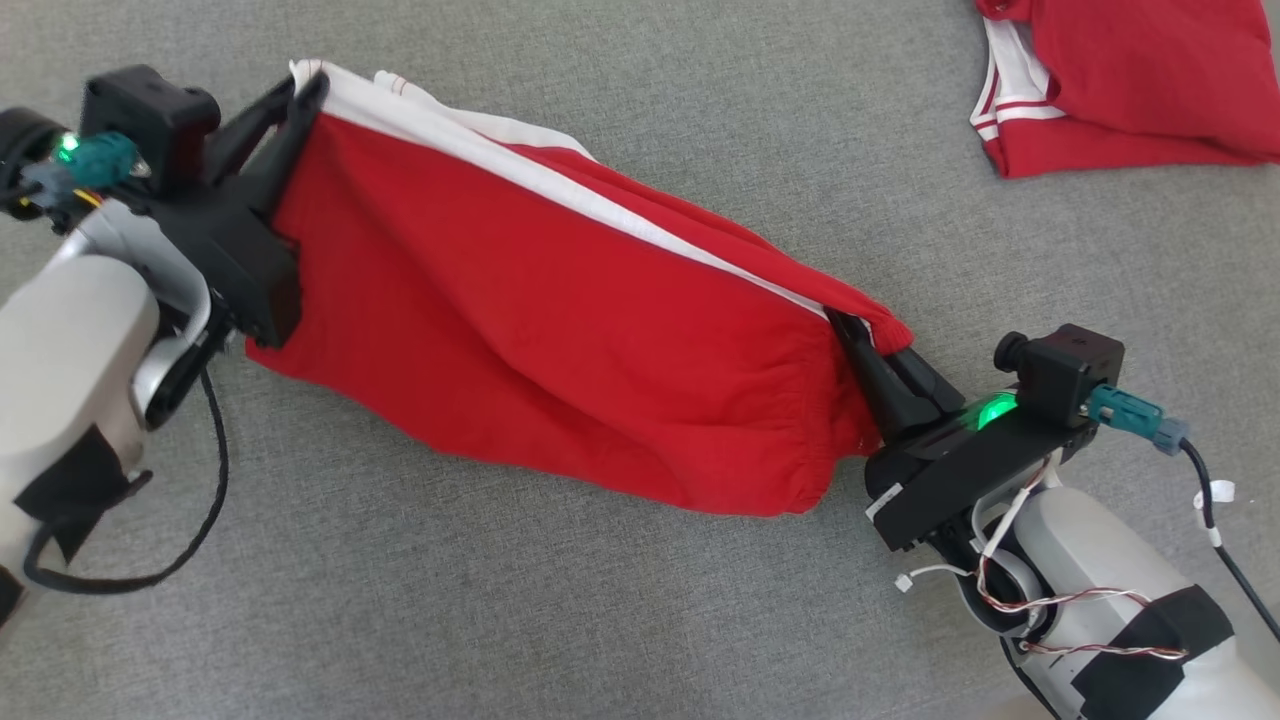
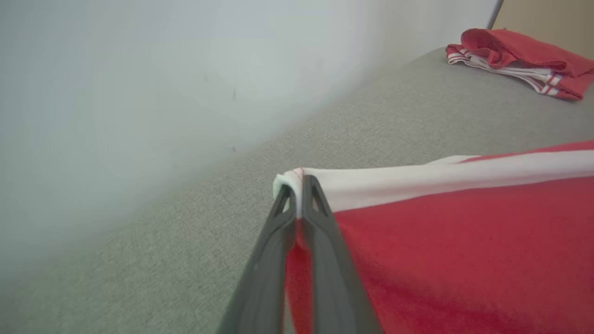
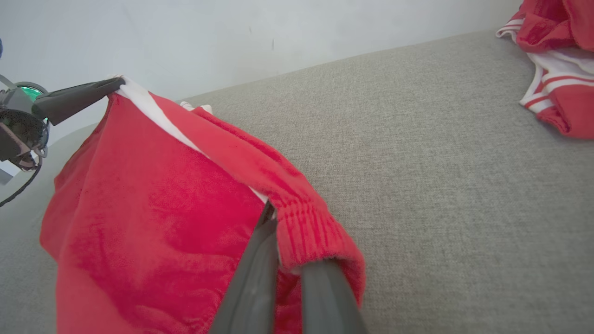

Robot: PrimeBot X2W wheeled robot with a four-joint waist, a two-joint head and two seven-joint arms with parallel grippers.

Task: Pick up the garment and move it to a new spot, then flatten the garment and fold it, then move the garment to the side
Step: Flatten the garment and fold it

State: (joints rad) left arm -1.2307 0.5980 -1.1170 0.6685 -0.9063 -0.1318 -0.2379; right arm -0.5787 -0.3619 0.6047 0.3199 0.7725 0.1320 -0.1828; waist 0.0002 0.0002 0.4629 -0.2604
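Note:
The garment (image 1: 540, 330) is red shorts with a white side stripe, stretched taut between both grippers above the grey surface, its lower edge sagging. My left gripper (image 1: 305, 95) is shut on the white-striped corner at upper left; the left wrist view shows that corner (image 2: 297, 178) pinched between its fingers (image 2: 320, 218). My right gripper (image 1: 850, 330) is shut on the elastic waistband corner at the lower right. In the right wrist view the waistband (image 3: 306, 227) folds over its fingers (image 3: 253, 273), and the left gripper (image 3: 113, 86) holds the far corner.
A second red and white garment (image 1: 1120, 90) lies bunched at the far right of the grey fabric surface (image 1: 640, 620); it shows again as a pile (image 2: 519, 60) in the left wrist view and as a heap (image 3: 557, 69) in the right wrist view. A pale wall (image 3: 278, 32) borders the surface.

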